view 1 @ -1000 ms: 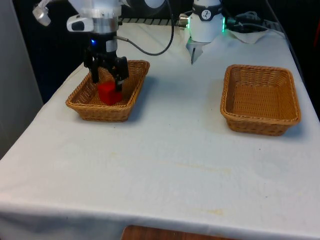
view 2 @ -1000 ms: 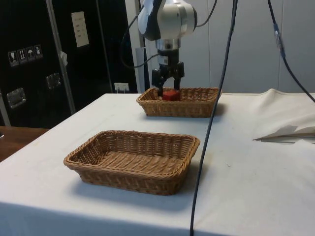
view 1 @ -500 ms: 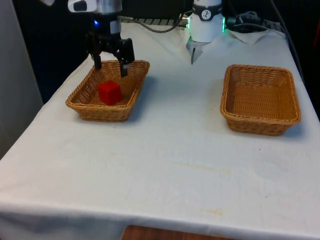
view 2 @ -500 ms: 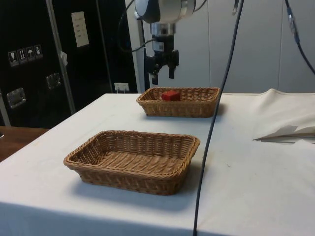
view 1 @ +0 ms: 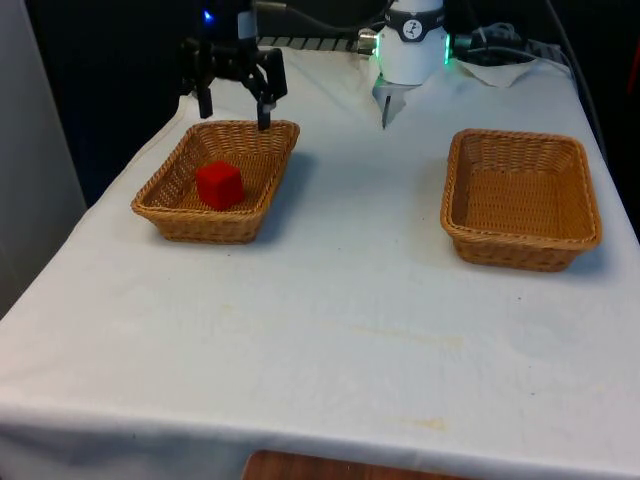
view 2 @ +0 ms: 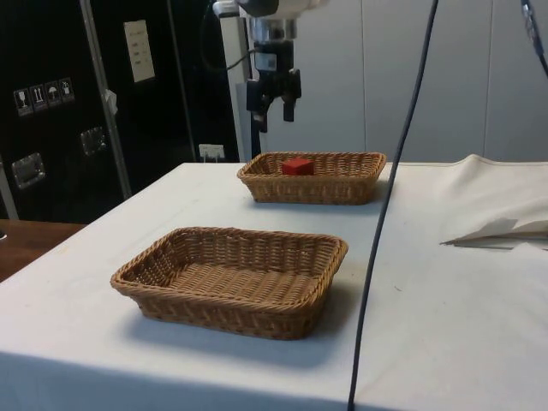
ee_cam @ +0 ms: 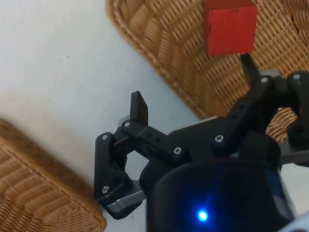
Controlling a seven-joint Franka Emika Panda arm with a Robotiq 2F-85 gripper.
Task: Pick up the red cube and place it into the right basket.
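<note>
You see the arm [view 1: 235, 15] cut off by the front view's upper edge. The near wall of the left basket [view 2: 312, 188] hides the red cube's [view 2: 297, 166] lower part.

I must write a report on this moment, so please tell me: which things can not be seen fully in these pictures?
- Red cube: side view, lower part hidden by the rim of its basket.
- Cube's underside: front view, hidden by the cube itself.
- Arm above the open gripper: front and side views, cut off by the top edge.
- Empty basket: wrist view, cut off by the picture's edge.
</note>
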